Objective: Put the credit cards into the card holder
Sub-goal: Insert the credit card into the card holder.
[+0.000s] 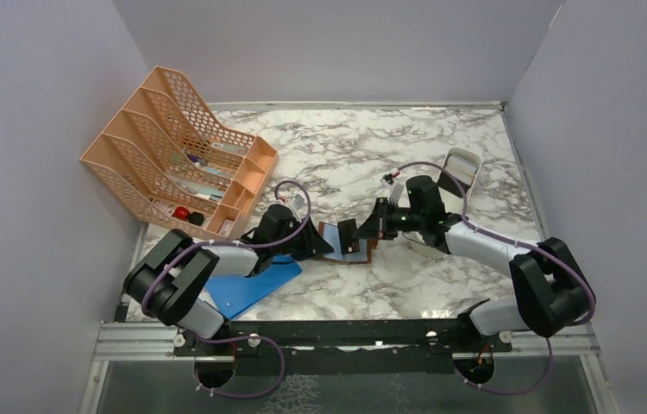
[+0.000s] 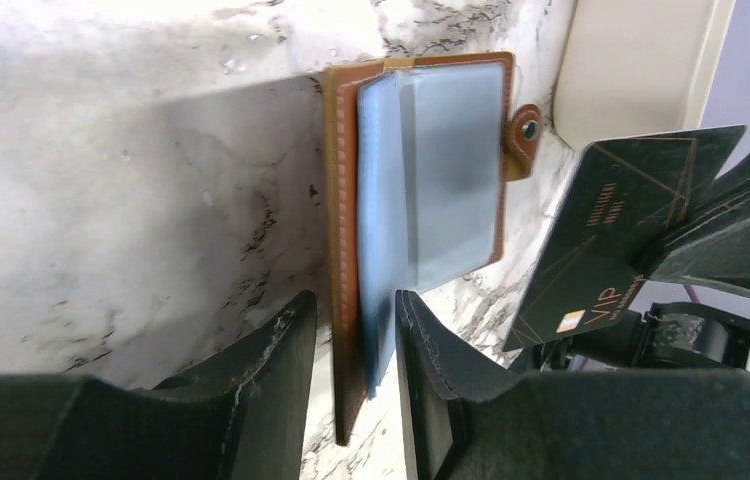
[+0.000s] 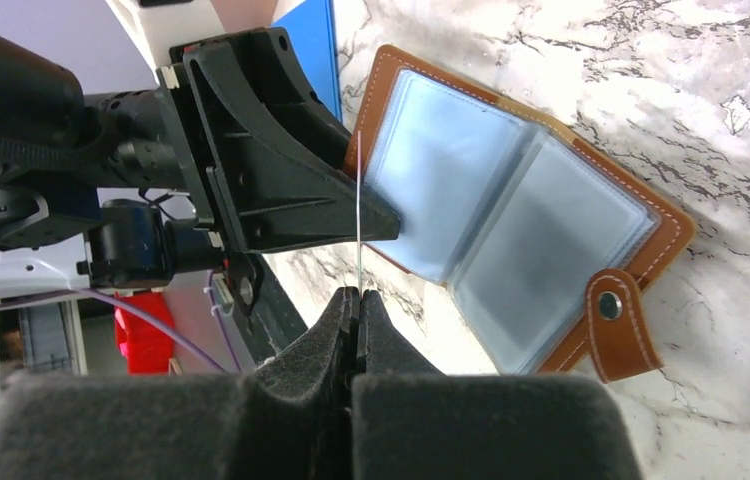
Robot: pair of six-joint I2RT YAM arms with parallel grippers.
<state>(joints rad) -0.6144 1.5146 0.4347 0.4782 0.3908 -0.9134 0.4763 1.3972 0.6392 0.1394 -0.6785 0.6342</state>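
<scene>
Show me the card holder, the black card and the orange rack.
card holder (image 3: 511, 220), right wrist view, on its clear sleeves.
black card (image 2: 601, 230), left wrist view, on its printed face.
orange rack (image 1: 156, 129), top view, on a mesh divider.

A lab test booth: lilac walls box in a marble desk, two robot arms bolted to a rail at 6 o'clock.

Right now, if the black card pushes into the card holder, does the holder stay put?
Probably slides: card holder lies on polished marble table, left gripper open around its edge. Its clear sleeves look thin, so likely floppy.
</scene>
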